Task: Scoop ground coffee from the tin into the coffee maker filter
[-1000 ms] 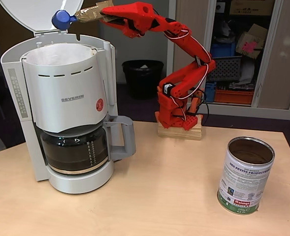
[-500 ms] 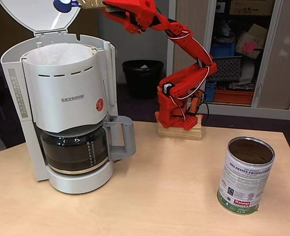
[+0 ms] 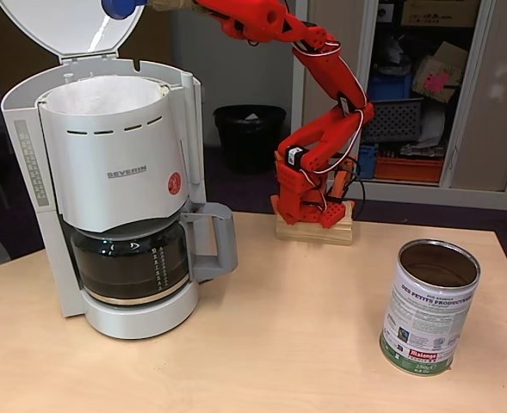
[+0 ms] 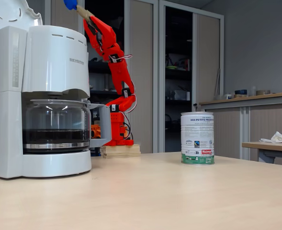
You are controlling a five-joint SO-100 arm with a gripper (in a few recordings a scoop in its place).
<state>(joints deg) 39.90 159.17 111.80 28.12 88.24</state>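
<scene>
Fingers (image 3: 171,4) grip the blue scoop (image 3: 120,8) high above the filter (image 3: 102,95).

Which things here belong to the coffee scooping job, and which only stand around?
Belong to the job:
- blue scoop, carried at the arm's tip above the machine
- tin, open, on the table
- coffee maker, lid up
- filter in its basket

Just standing around:
- black bin on the floor behind
- shelves with boxes
- white cloth on a side table

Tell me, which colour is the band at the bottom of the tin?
Green, under a white label on the tin; it shows best in the fixed view from above.
</scene>
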